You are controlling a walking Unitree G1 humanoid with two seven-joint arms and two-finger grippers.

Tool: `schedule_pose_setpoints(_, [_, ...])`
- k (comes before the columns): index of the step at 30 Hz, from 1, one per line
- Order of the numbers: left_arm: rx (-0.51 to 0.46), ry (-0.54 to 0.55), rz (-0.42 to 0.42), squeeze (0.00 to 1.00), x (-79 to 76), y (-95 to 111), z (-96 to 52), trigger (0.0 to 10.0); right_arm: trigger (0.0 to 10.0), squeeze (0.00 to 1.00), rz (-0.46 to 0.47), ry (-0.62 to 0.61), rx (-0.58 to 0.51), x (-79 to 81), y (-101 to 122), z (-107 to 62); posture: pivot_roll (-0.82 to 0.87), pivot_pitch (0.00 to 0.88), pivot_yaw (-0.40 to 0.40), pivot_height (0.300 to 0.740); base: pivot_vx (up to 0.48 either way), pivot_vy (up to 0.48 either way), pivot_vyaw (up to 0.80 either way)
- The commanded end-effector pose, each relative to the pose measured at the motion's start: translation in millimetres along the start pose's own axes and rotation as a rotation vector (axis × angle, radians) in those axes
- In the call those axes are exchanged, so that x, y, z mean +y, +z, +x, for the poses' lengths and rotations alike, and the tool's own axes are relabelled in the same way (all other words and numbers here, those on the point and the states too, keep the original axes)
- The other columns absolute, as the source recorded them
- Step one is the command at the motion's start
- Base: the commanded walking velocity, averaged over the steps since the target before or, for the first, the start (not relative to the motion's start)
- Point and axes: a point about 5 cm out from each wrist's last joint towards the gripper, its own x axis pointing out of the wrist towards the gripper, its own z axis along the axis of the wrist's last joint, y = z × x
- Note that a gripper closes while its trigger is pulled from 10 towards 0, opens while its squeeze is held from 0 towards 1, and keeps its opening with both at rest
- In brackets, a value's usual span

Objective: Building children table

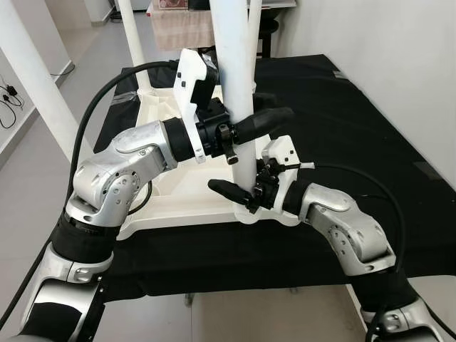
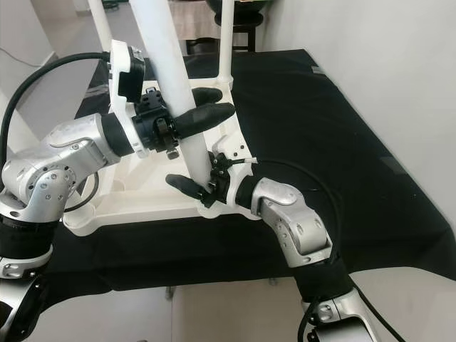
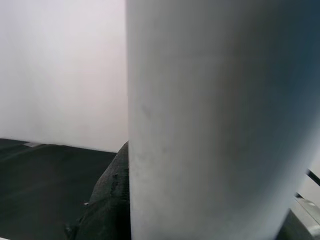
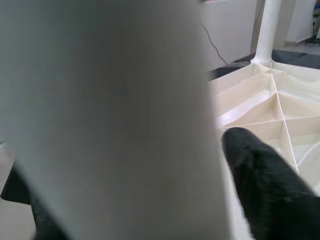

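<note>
1. The upturned white tabletop (image 1: 182, 199) lies on a black-covered worktop (image 1: 370, 128), its near edge close to the worktop's front edge; bare black cloth stretches wide to the right.
2. A white leg (image 1: 235, 85) stands upright at the tabletop's near right corner; other legs (image 1: 132, 35) rise at the far corners.
3. The left gripper (image 1: 246, 128) is clenched around the leg partway up, fingers (image 2: 206, 115) on either side.
4. The right gripper (image 1: 239, 192) clasps the leg just above its base, one finger (image 4: 265, 185) beside it.

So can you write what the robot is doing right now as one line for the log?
step: fitting leg | left gripper: shut on table leg, higher up | right gripper: shut on same leg near base | tabletop: upside down on black mat
</note>
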Motion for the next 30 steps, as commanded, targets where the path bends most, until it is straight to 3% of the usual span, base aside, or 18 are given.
schedule_pose_setpoints(1, [-0.077, -0.211, -0.042, 0.00, -26.3, 6, 21.5, 10.0, 0.0, 0.00, -0.020, -0.012, -0.008, 1.8, 2, 9.2, 0.00, 0.048, -0.001, 0.740, 0.000, 0.000, 0.00])
schedule_pose_setpoints(16, [-0.130, -0.190, -0.072, 0.00, -22.1, 9, 21.0, 10.0, 0.0, 0.00, -0.044, -0.017, -0.050, 0.3, 6, 9.0, -0.01, 0.036, -0.001, 0.740, 0.000, 0.000, 0.00])
schedule_pose_setpoints(17, [-0.151, -0.180, -0.088, 0.30, -20.6, 11, 19.4, 10.0, 0.0, 0.00, -0.042, -0.026, -0.056, -0.9, 7, 8.5, -0.01, 0.035, 0.000, 0.740, 0.000, 0.000, 0.00])
schedule_pose_setpoints(18, [-0.165, -0.173, -0.099, 0.30, -19.5, 12, 18.3, 10.0, 0.0, 0.00, -0.043, -0.033, -0.061, -1.7, 7, 8.3, -0.01, 0.035, 0.000, 0.740, 0.000, 0.000, 0.00])
schedule_pose_setpoints(19, [-0.172, -0.164, -0.112, 1.00, -18.3, 13, 15.8, 10.0, 0.0, 0.00, -0.041, -0.043, -0.065, -2.9, 7, 7.7, -0.01, 0.035, 0.001, 0.740, 0.000, 0.000, 0.00])
schedule_pose_setpoints(23, [-0.164, -0.124, -0.113, 1.00, -14.6, 12, 7.4, 10.0, 0.0, 0.00, -0.037, -0.072, -0.074, -7.3, 6, 5.0, -0.01, 0.036, 0.002, 0.740, 0.000, 0.000, 0.00])
schedule_pose_setpoints(30, [-0.143, 0.063, -0.040, 1.00, 4.7, 16, -29.8, 10.0, 0.0, 0.00, -0.012, -0.168, -0.103, -24.0, 7, -6.5, 0.00, 0.033, -0.008, 0.740, 0.000, 0.000, 0.00])
